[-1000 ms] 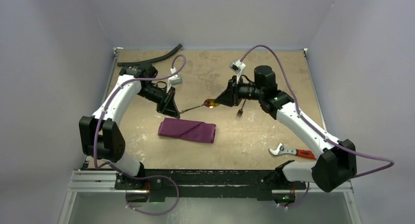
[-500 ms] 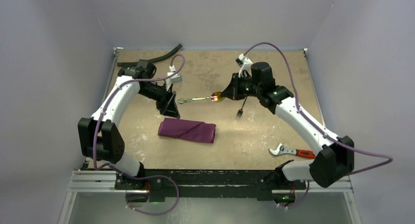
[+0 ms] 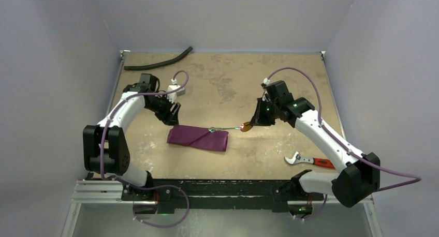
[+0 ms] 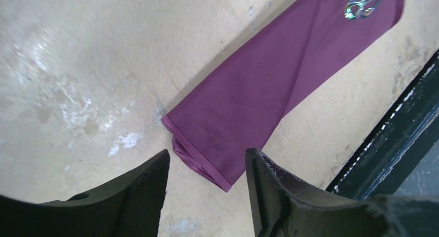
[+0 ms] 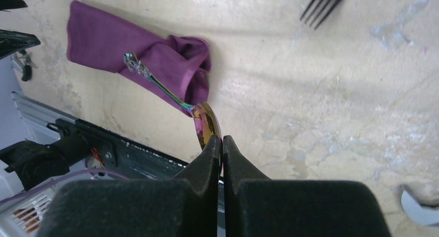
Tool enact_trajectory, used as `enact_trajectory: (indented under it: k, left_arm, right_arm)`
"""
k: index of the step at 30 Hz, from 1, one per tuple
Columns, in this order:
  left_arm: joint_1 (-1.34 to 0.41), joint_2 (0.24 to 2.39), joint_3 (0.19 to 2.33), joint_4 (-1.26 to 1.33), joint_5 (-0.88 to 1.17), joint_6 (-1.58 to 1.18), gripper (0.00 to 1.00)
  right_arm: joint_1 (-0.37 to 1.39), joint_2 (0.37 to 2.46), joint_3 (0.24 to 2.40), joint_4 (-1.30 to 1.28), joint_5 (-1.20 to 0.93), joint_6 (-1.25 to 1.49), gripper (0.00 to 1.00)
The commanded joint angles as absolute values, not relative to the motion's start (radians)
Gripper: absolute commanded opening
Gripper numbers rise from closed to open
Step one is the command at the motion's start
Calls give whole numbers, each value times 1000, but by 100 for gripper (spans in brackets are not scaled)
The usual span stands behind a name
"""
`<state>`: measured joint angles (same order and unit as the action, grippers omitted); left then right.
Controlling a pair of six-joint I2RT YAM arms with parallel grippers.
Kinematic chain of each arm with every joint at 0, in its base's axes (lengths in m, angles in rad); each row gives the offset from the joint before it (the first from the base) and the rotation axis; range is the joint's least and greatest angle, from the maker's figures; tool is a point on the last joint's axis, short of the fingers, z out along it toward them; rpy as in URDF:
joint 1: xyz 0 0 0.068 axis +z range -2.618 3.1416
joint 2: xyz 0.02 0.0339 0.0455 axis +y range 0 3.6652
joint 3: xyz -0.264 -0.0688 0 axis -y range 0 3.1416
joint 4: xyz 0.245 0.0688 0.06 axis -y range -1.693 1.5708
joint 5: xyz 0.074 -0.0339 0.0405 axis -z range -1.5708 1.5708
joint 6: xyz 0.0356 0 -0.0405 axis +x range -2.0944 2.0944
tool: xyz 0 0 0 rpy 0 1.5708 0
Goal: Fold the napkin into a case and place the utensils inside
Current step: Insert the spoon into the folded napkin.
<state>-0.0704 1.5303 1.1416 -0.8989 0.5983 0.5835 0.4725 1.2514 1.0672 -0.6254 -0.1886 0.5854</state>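
The right hand (image 5: 221,144) is clamped shut on the rim of the gold bowl of the spoon (image 3: 228,128), so the spoon sticks out ahead of it like a pointer. In the top view the hand sits right of centre and the spoon's long axis runs almost straight left from it. The shiny handle reaches the upper right corner of the case (image 3: 199,138).

The case lies on the tabletop (image 3: 228,82) at lower centre of that view. It is a flat purple rectangle whose long axis also runs left to right, dipping slightly toward the right. Spoon and case are therefore nearly in line, handle end first. In the right wrist view the ornate tip shows over the cloth, just past the rumpled right end, which looks like the pouch mouth. It seems to be above the fabric rather than inside it, though contact cannot be told.

The left hand (image 4: 207,164) hovers over the case's far left end with its jaws apart and nothing between them. The right hand is clearly the one placed to feed the spoon in.

The fork (image 5: 323,6) lies on the tabletop apart from the case, at the top right of the right wrist view.
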Motion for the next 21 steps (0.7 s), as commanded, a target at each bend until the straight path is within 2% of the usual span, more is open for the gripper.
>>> enact_trajectory:
  k: [1, 10, 21]
  left_arm:
    - [-68, 1520, 1058, -781, 547, 514, 52]
    - [-67, 1547, 960, -710, 497, 524, 44]
    - [-66, 1569, 903, -655, 439, 580, 35]
  right_arm:
    - [478, 1208, 1048, -700, -184, 654, 0]
    - [538, 1214, 962, -663, -204, 729, 0]
    - [630, 1285, 943, -563, -127, 870, 0]
